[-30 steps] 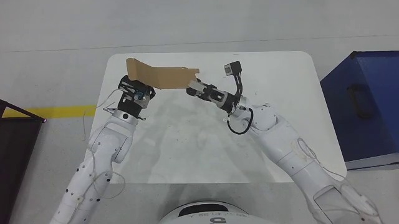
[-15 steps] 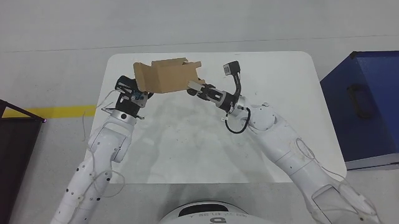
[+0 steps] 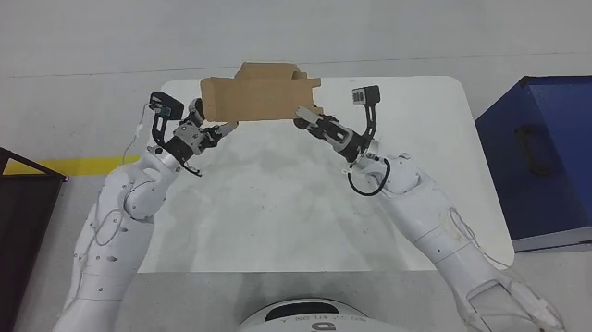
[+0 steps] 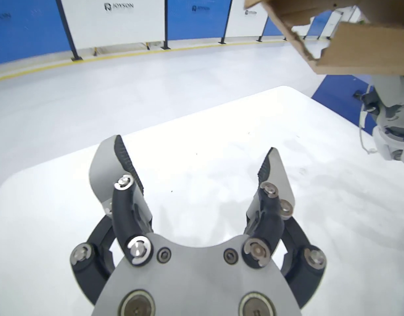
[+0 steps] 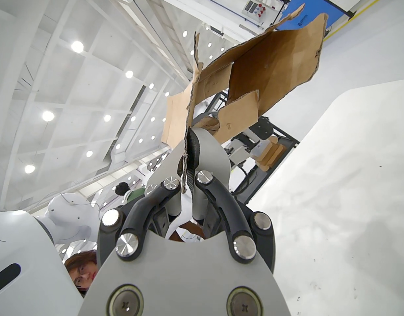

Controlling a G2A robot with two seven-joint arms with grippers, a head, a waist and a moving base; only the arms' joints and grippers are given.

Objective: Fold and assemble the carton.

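A brown cardboard carton (image 3: 259, 94), partly opened with loose flaps, hangs in the air above the far edge of the white table (image 3: 305, 212). My right gripper (image 3: 303, 115) is shut on one edge of the carton (image 5: 271, 67), the board pinched between its fingers (image 5: 207, 152). My left gripper (image 3: 225, 129) is open just below the carton's other end, with nothing between its fingers (image 4: 123, 162). From the left wrist, the carton (image 4: 337, 17) hangs above and beyond that gripper (image 4: 195, 159), apart from it.
A dark blue bin (image 3: 541, 161) stands on the floor past the table's right side. A black frame (image 3: 23, 207) sits at the left edge. A yellow floor line (image 3: 88, 164) runs left of the table.
The carton has been lifted higher and swung toward the far edge, folding up from a nearly flat sheet. The left gripper has let go of it and pulled back, now open; the right has closed on it.
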